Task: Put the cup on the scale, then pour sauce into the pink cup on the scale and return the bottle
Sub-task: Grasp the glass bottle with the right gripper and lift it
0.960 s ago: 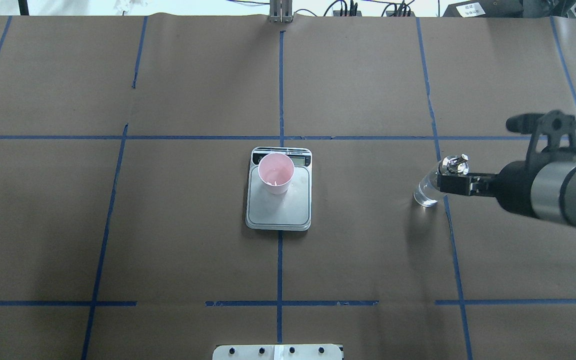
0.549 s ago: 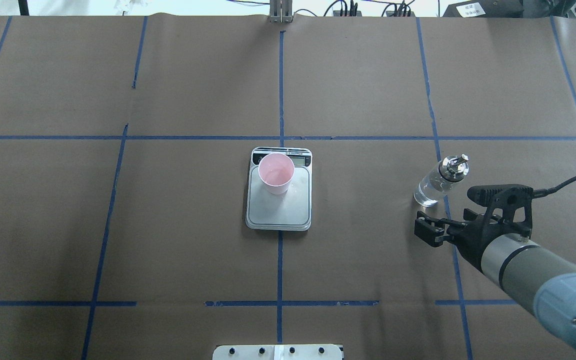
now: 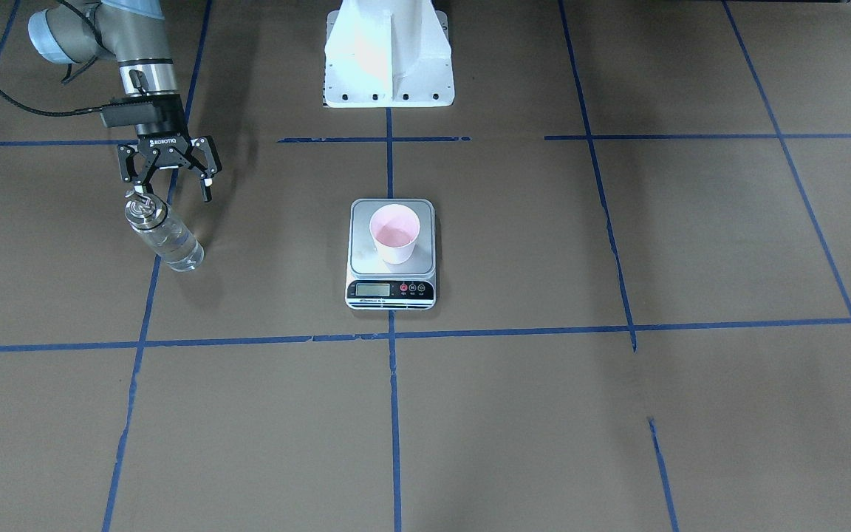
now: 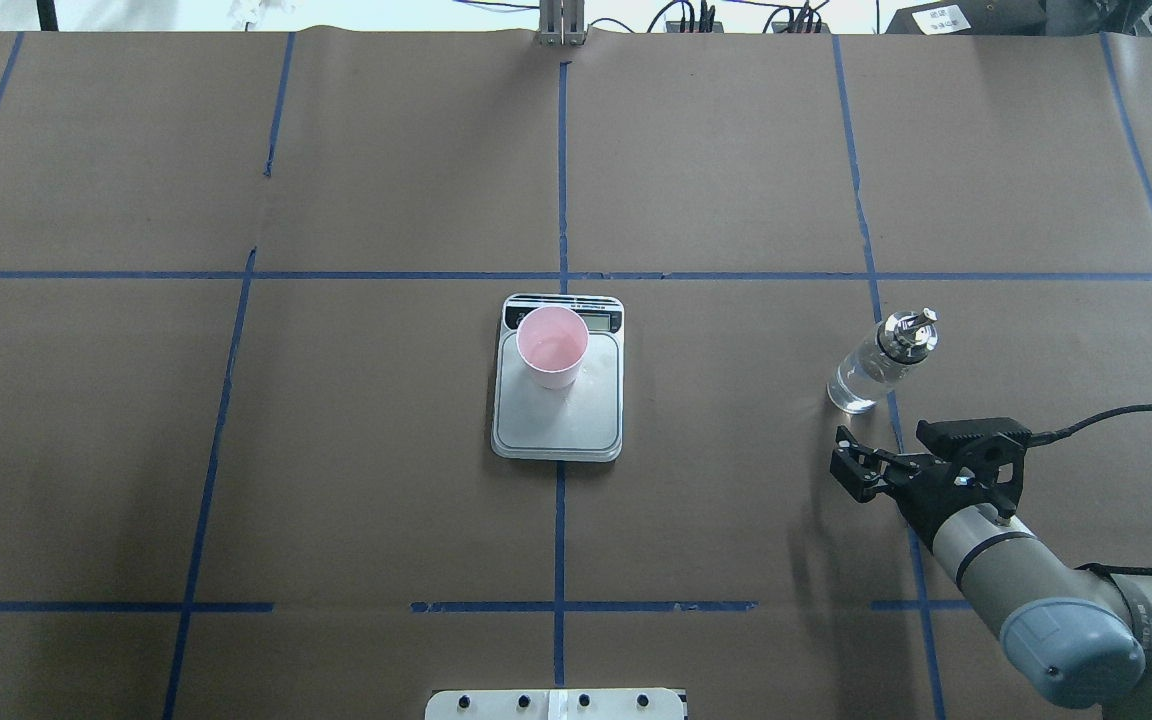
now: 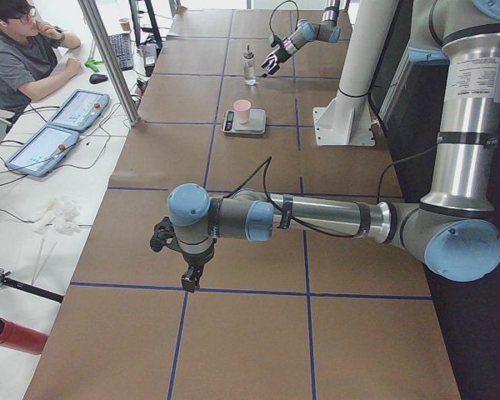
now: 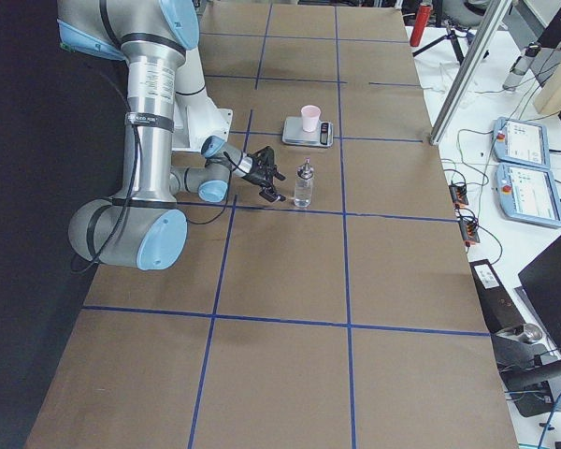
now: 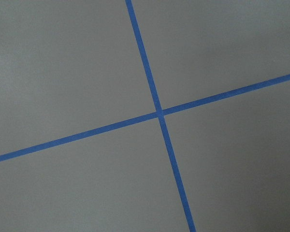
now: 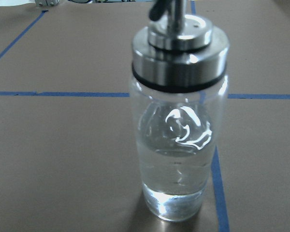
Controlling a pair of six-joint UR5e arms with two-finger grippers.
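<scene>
- the cup (image 4: 552,345) stood on the platform of the scale (image 4: 558,425), toward its display end, in the middle of the worktop (image 4: 336,500).
- the bottle (image 4: 871,370) stood upright on the worktop well to the robot's right of the scale, with the sauce (image 8: 176,174) filling roughly its lower half.
- the right fingers (image 3: 204,179) were spread wide and empty, just beside the bottle on the robot's side and not touching it.
- the left fingers (image 5: 190,277) showed only in the side view, so i could not tell how they stood; their wrist camera saw only a tape cross (image 7: 159,113).
- the step looked like the approach to grasp the bottle. whether sauce was in the cup could not be made out.
- to do it well, the fingers needed to stay wide and move in around the glass before closing. a tall, narrow bottle would likely tip at a light brush near the cap.
- a second earlier the right fingers had been higher up, not yet at the bottle, reaching in from the robot's right.
- half a second earlier they had already come down beside it and stood close to where they were now.
- cup, scale and bottle had kept their places throughout.
</scene>
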